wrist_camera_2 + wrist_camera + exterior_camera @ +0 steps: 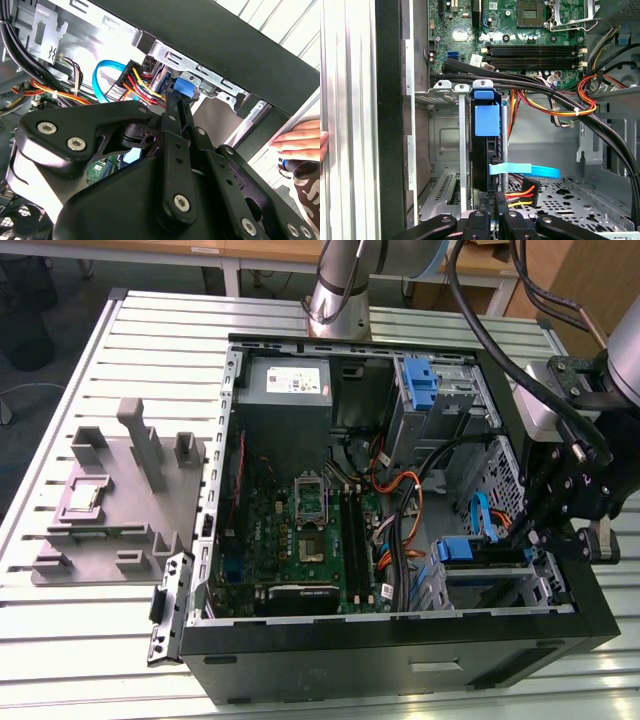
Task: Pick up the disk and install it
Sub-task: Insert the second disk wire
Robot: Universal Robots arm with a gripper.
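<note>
The disk (485, 150) sits edge-up in the drive cage (447, 145) at the case's (400, 660) near right, gripper (490, 216) clenched on it, install step; needs seating fully.

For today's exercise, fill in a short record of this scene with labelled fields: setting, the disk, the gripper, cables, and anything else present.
setting: open black desktop computer case lying on a slatted metal table
disk: flat drive with blue plastic side rails, standing on edge in the metal drive cage
gripper: black gripper, fingers at the disk's edge; grip cannot be judged
cables: light blue flat data cable beside the disk
other: grey moulded fixture block on the table; a person's hand near the case
</note>
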